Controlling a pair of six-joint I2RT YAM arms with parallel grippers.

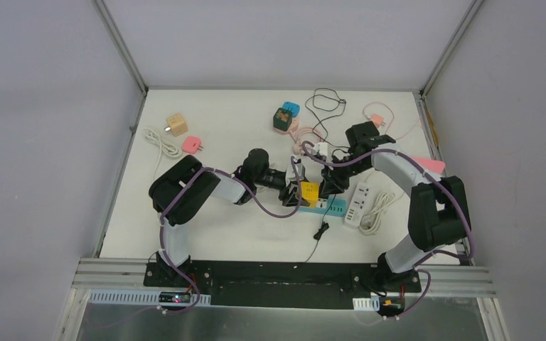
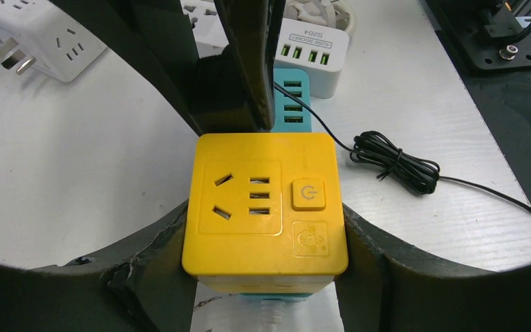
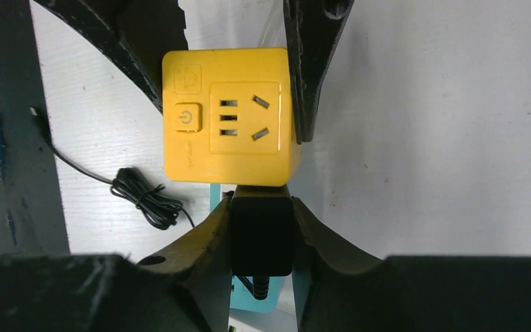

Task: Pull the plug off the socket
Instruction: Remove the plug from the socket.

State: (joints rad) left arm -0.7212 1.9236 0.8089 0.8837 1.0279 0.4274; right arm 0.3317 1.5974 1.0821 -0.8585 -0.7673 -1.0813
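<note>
A yellow cube socket [image 1: 310, 192] is held in the air mid-table above a teal power strip [image 1: 325, 207]. My left gripper [image 2: 266, 266] is shut on the yellow socket [image 2: 265, 204], one finger on each side. A black plug [image 3: 262, 225] is plugged into the side of the yellow socket [image 3: 227, 115]. My right gripper [image 3: 263, 232] is shut on the black plug, fingers pressed on both its sides. The plug's thin black cable [image 2: 395, 161] lies coiled on the table beside the socket. The right gripper's fingers [image 2: 249, 62] show in the left wrist view.
A white USB power strip [image 1: 358, 203] lies right of the teal strip. A white cube socket [image 2: 38, 36], a wooden cube [image 1: 177, 124], pink adapters [image 1: 192, 145], a dark green cube [image 1: 282, 118], and loose cables [image 1: 325, 103] lie at the back.
</note>
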